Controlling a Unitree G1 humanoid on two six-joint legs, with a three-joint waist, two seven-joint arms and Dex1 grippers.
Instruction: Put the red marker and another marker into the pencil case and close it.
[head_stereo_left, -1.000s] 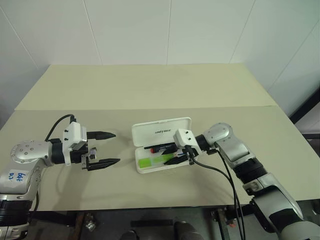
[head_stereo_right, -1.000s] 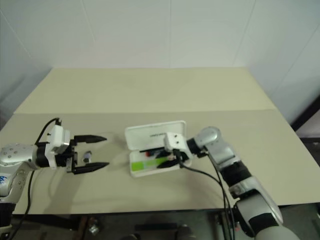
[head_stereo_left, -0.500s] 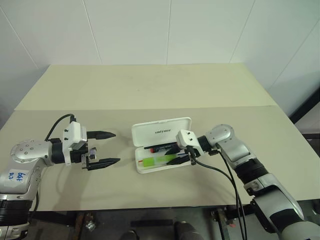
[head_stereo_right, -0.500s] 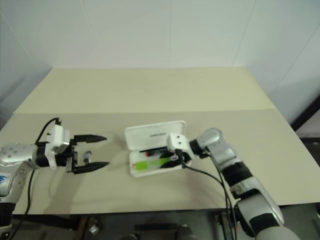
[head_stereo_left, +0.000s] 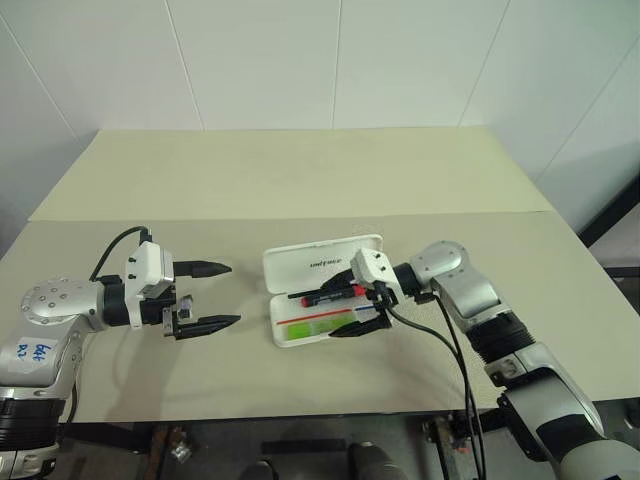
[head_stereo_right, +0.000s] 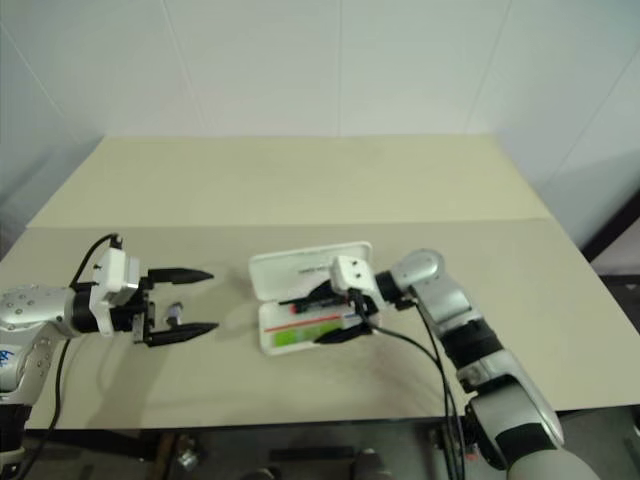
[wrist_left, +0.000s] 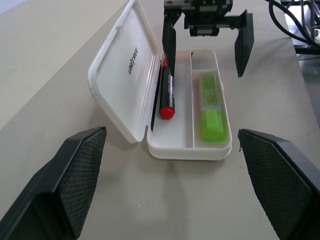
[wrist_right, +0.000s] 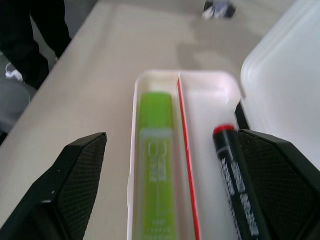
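Your head pair looks down over table (head_stereo_left: 300, 180); both wrist cams face pencil case (wrist_left: 187, 145) close, from opposite ends.

Open pencil case (head_stereo_right: 306, 270) on table (head_stereo_right: 300, 190), green highlighter (head_stereo_right: 300, 335) inside, right gripper (head_stereo_right: 325, 315) fingers spread above

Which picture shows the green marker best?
The left wrist view: the green marker lies whole in the pencil case. The right wrist view shows it blurred, its near end cut off. The eye views show a small green strip.
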